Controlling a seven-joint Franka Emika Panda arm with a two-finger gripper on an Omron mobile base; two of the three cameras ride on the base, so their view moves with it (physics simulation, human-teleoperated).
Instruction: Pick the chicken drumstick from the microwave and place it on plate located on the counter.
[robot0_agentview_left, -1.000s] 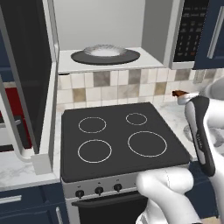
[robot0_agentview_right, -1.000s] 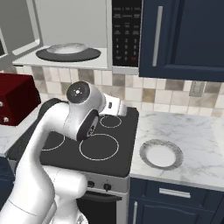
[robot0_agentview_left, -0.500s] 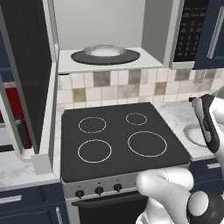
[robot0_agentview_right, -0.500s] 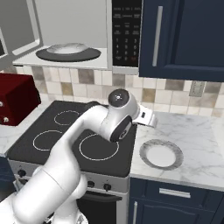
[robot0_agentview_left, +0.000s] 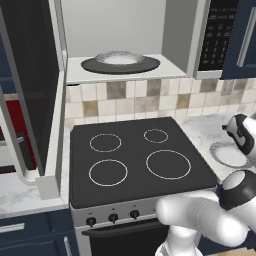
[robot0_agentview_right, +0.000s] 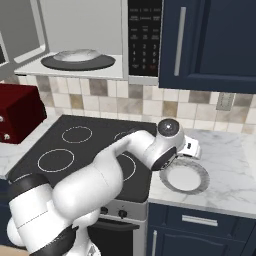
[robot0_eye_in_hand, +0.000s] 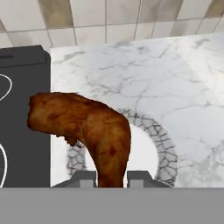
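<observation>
Fingers (robot0_eye_in_hand: 87, 176) around chicken drumstick (robot0_eye_in_hand: 85, 129), above plate (robot0_eye_in_hand: 164, 151)

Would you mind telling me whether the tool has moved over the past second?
Yes. In the right base view the tool has swung right, off the stovetop, and now hangs over the plate on the counter, holding the chicken drumstick.

Even, shadowless rendered light; sharp focus, no glare or blur.

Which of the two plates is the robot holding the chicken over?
The plate on the counter, right of the stove; the drumstick hangs over it in the gripper. The other dish sits in the microwave.
</observation>
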